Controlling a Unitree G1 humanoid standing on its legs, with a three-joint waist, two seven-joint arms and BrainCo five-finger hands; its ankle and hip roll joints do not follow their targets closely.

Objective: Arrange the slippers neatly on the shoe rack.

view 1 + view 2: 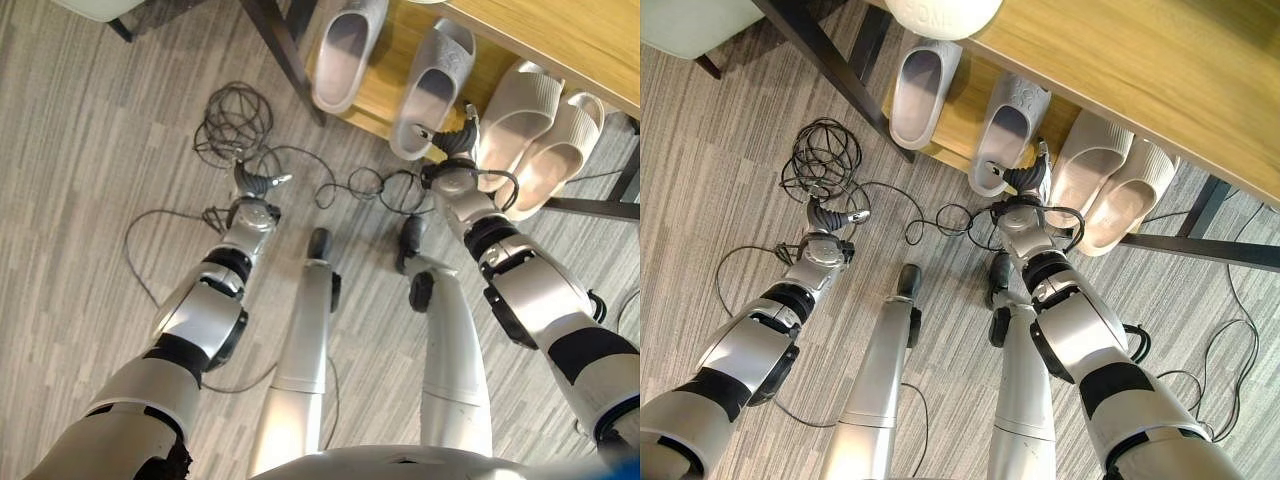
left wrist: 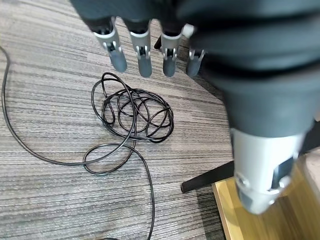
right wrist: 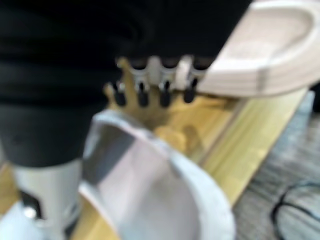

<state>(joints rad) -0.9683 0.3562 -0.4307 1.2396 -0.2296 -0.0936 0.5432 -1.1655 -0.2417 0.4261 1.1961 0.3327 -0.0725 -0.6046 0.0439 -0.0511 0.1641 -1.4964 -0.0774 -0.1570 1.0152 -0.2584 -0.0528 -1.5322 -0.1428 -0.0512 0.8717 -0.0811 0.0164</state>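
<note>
Two grey slippers (image 1: 345, 50) (image 1: 432, 85) lie side by side on the shoe rack's low wooden shelf (image 1: 385, 100), toes inward. Right of them sit two beige slippers (image 1: 520, 105) (image 1: 562, 150), heels hanging over the shelf's edge. My right hand (image 1: 455, 140) is at the heel of the right grey slipper (image 3: 155, 195), in the gap between it and the nearer beige slipper (image 3: 265, 55). Its fingers (image 3: 165, 92) are straight and point at the shelf, and the thumb is on the grey slipper's other side. My left hand (image 1: 255, 185) hangs open over the carpet, left of the rack.
The rack has black metal legs (image 1: 285, 50) and a wooden top board (image 1: 1160, 80) overhanging the slippers. A white rounded object (image 1: 940, 15) rests on that top. Something pale with dark legs (image 1: 690, 25) stands at the far left. Grey carpet (image 1: 90, 150) lies before the rack.
</note>
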